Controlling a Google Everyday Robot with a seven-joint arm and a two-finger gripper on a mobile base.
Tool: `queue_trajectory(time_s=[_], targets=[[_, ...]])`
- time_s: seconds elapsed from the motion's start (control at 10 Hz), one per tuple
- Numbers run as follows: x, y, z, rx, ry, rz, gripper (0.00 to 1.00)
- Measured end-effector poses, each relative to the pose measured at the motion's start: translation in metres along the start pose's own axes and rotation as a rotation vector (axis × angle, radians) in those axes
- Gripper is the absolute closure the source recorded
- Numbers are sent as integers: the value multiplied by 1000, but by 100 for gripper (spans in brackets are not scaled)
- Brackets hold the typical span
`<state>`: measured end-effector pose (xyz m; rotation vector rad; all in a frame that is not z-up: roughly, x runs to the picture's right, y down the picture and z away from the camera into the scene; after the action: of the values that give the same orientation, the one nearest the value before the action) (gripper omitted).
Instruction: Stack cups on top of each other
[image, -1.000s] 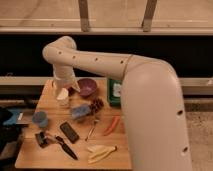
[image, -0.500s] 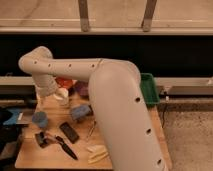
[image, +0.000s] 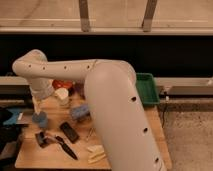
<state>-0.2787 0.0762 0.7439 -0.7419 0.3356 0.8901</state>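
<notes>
Camera view shows the end effector (image: 36, 105) low at the left end of the wooden surface (image: 45, 157), tucked under the pale wrist of the arm (image: 110, 100). I cannot tell how far open it is or whether it has hold of anything. Just below it stands the short blue-grey cup (image: 40, 119), so close that I cannot say whether they touch. The cream-white cup (image: 62, 96) stands upright to the right, apart from the blue one and just in front of an orange bowl (image: 62, 84). Further right is a bluish-purple object (image: 80, 111), partly behind the arm. Toward the front edge lie a black rectangular object (image: 69, 132), a dark-handled tool (image: 64, 146) and some pale yellow pieces (image: 96, 154). A green tray (image: 148, 87) sits at the far right.
</notes>
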Motion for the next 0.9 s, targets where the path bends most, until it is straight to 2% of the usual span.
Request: queue_trajectory(time_s=[0.1, 0.3, 0.6, 0.9], targets=[[-1, 0, 4, -14, 4, 1, 26], [-13, 13, 23, -72, -11, -10, 26], [-20, 23, 38, -123, -23, -9, 26], [-23, 26, 53, -153, -26, 18, 26]])
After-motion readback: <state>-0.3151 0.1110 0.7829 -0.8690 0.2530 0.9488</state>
